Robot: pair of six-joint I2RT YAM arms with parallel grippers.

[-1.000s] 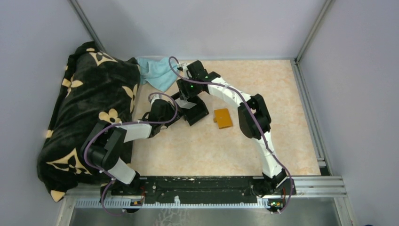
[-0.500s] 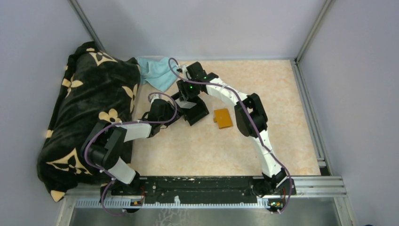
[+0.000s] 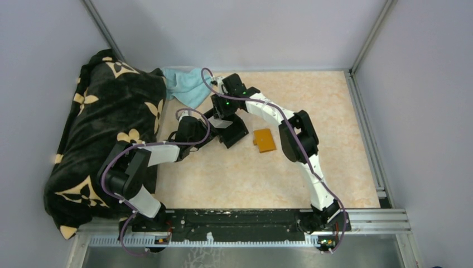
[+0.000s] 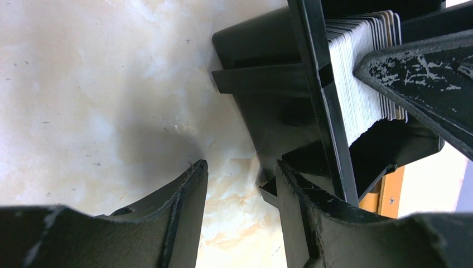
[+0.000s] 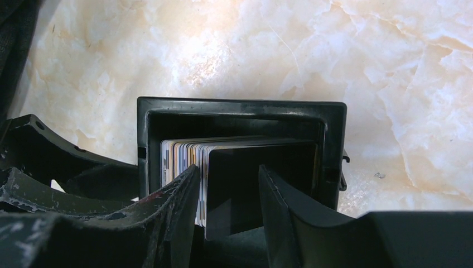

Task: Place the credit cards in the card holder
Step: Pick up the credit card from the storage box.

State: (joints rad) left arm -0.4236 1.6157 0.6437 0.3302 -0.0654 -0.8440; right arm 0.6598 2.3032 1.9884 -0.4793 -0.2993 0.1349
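Note:
The credit cards (image 5: pixel 181 152) stand on edge as a stack in a black open-topped tray (image 5: pixel 240 107), with a dark card (image 5: pixel 251 192) at the front. My right gripper (image 5: pixel 227 181) is open above the tray. Its fingers straddle the dark card, the left finger against the stack. From above, the right gripper (image 3: pixel 222 118) hangs over the tray (image 3: pixel 234 137). The orange card holder (image 3: pixel 264 140) lies shut on the table just right of the tray. My left gripper (image 4: pixel 241 187) is open and empty at the tray's left side, its right finger against the tray wall (image 4: pixel 268 111).
A black blanket with tan flowers (image 3: pixel 100 128) is heaped along the left side. A light blue cloth (image 3: pixel 187 86) lies at the back, behind the tray. Grey walls and metal rails enclose the marbled tabletop (image 3: pixel 312 106).
The right arm's elbow has shifted slightly left. Both grippers stay at the tray and nothing has been taken hold of.

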